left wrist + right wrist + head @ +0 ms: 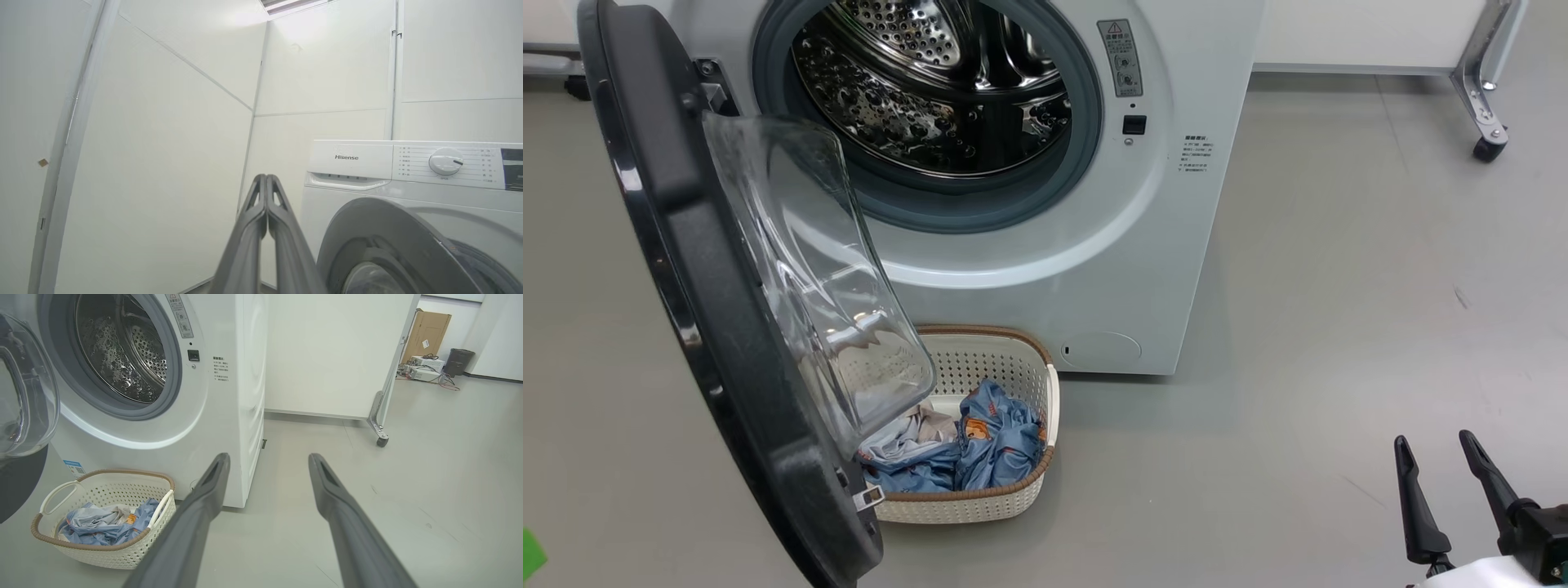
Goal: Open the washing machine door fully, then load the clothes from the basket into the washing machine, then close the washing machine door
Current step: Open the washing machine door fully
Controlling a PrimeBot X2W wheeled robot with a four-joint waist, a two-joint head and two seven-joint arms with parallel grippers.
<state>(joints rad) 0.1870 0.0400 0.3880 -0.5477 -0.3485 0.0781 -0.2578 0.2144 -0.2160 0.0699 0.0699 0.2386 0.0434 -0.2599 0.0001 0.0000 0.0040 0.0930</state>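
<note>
Big round black-rimmed glass door (735, 327) is swung out but hangs right over the cream perforated basket (1013, 498) of blue printed clothes (996, 441) on the floor, so I'd push it wider before reaching in. Left gripper (266, 179) is clenched on nothing, right gripper (1433, 438) is spread and empty. White front-loader (1111, 269) says Hisense (346, 157); the warning sticker (1120, 57) is too small to read.

Right gripper (1434, 438): two long matte black fingers (1415, 506), slim with rounded tips, thickening toward the base. Black blocky mount (1543, 539) behind them, glossy white wrist casing (1482, 573) beneath. Seen close in the right wrist view they look dark grey, with a shallow recess near each tip. Left gripper (266, 179): same grey fingers, with triangular cut-outs just behind the tips.
</note>
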